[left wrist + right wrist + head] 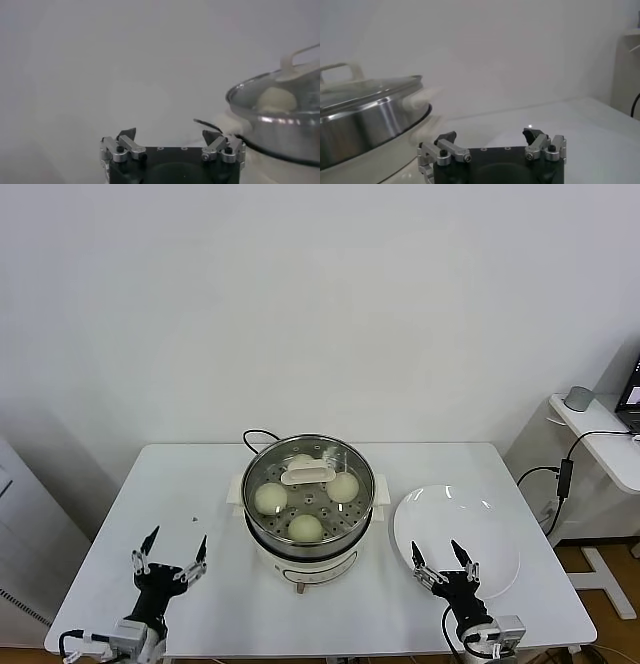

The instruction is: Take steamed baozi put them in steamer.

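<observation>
Looking down at the table (180,474), I judged the job as good as done. All four steamed baozi (306,527) sat inside the steamer (308,496), one of them at the back half hidden by the white handle of the glass lid (308,474), which lay closed over the basket. The white plate (480,529) carried nothing.

My left gripper (171,556) hung well above the tabletop with its fingers spread wide apart and nothing between them; the steamer stood well off toward my right from those fingertips, and from the left wrist view I could see one bun through the glass beyond my inner finger (218,142). My right gripper (445,562) was just as empty, fingers (540,142) splayed, poised over the near rim of the plate, with the steamer off to the left of them and a little further from me. Neither set of fingers touched anything.

As far as I could tell, no bun was left outside the basket, so nothing remained to carry over. At most, I reckoned, what was left was to keep both arms parked clear of the pot.
</observation>
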Controlling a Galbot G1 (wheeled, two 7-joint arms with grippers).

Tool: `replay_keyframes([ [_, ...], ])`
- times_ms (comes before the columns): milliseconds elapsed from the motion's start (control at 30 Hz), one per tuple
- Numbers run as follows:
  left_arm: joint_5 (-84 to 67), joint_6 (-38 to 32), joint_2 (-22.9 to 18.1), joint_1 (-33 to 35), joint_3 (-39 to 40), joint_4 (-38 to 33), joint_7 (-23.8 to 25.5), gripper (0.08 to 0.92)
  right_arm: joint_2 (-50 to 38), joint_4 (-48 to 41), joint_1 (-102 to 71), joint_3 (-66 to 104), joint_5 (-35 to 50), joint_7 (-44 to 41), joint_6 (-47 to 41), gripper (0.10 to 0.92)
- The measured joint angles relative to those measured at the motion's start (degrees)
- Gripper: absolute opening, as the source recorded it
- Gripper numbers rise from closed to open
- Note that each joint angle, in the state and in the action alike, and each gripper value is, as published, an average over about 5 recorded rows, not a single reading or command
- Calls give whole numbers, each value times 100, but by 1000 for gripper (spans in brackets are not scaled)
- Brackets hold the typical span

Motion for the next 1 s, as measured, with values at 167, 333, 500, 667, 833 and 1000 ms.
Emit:
replay_keyframes([
  [167,-177,98,-6,142,49,-40,68,823,1,84,-88,3,-25,13,-23,823],
  [333,-298,205,16,267,53,-87,128,823,12,135,-135,4,-37,5,-24,823],
  [500,-376,307,79,377,50,-142,190,823,0,219,-199,43,-77,-21,-43,823],
  [667,-436,408,121,441,66,-218,261,823,-17,332,-283,107,-120,-53,-111,823],
  [833,-462,516,134,459,84,-293,323,823,3,428,-306,137,-140,-107,-159,823],
  [1000,-481,629,148,492,92,-381,362,823,21,515,-323,154,-209,-141,-239,823],
])
